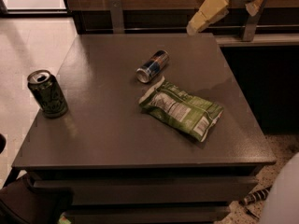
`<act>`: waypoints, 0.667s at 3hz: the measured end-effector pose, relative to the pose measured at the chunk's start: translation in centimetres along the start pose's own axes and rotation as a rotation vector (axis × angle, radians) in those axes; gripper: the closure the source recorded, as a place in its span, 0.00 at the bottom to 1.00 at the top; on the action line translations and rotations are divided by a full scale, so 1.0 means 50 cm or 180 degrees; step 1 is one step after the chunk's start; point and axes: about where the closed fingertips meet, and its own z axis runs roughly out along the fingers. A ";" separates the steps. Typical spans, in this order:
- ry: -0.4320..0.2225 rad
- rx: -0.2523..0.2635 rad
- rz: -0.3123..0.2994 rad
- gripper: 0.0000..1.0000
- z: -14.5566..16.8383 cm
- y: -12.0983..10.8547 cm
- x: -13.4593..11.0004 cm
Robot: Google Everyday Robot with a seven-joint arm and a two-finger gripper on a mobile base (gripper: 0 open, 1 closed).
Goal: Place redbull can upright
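Note:
The redbull can (153,66), slim, blue and silver, lies on its side on the dark table (107,125), a little behind the table's middle, with one silver end facing front left. My gripper (224,15) hangs at the top right, above the table's far right edge, behind and to the right of the can and well apart from it. It is open and empty. One cream finger (206,10) points down to the left.
A green chip bag (182,108) lies flat just in front and right of the redbull can. A wider dark green-black can (47,94) stands upright near the table's left edge. A wooden wall and ledge run behind the table.

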 end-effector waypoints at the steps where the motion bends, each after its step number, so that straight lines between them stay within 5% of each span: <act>1: 0.0028 -0.0053 0.0436 0.00 0.023 -0.006 -0.008; 2: 0.0130 -0.0083 0.1024 0.00 0.057 -0.001 -0.025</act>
